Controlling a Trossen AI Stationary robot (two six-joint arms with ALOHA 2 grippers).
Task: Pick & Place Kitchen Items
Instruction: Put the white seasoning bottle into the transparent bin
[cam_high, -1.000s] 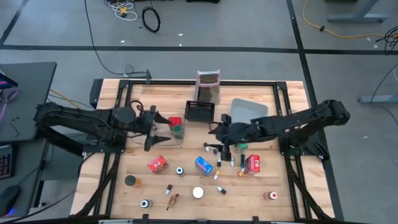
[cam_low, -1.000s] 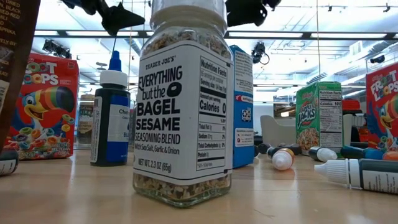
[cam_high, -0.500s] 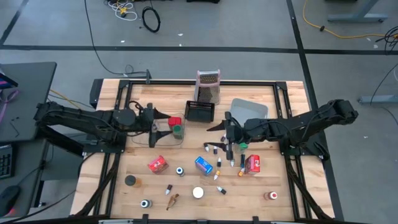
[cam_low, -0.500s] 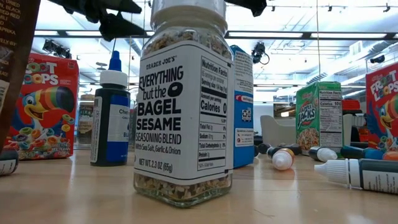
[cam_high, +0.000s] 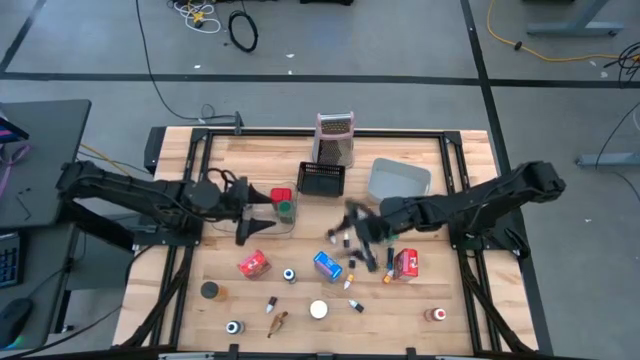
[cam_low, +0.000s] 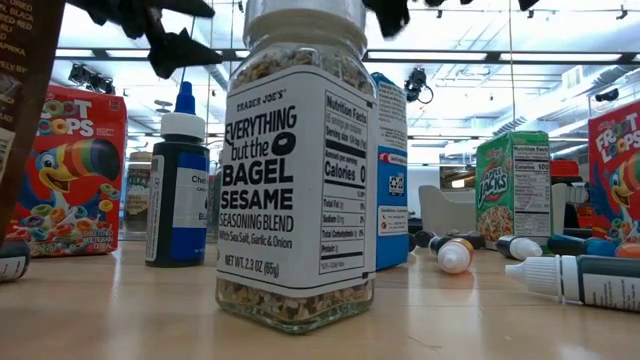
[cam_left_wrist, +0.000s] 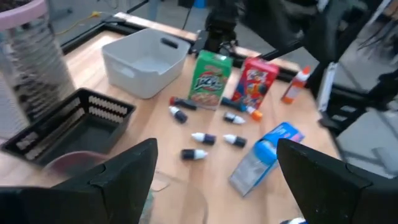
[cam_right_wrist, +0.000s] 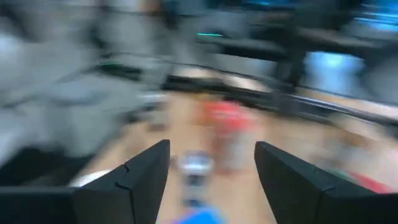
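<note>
Kitchen items lie scattered on the wooden table: a red packet (cam_high: 254, 264), a blue packet (cam_high: 327, 265), another red packet (cam_high: 406, 263), small bottles (cam_high: 350, 282) and squat jars (cam_high: 318, 310). A red jar and a green jar (cam_high: 286, 209) sit in the clear tub (cam_high: 291, 225). My left gripper (cam_high: 258, 213) stands open over the left part of that tub, holding nothing; its wrist view shows a green packet (cam_left_wrist: 209, 78) upright beyond the bottles. My right gripper (cam_high: 358, 238), blurred, hangs open above the bottles at mid-table (cam_right_wrist: 211, 186).
A tall silvery grater (cam_high: 335, 138) stands at the far edge, with a black mesh basket (cam_high: 321, 178) and a grey tray (cam_high: 400, 178) in front of it. In the low view, a seasoning jar (cam_low: 297, 170) fills the foreground.
My right gripper has swung over the small bottles at mid-table and turned about its wrist, staying open. My left gripper has rolled a little over the clear tub. No item has moved.
</note>
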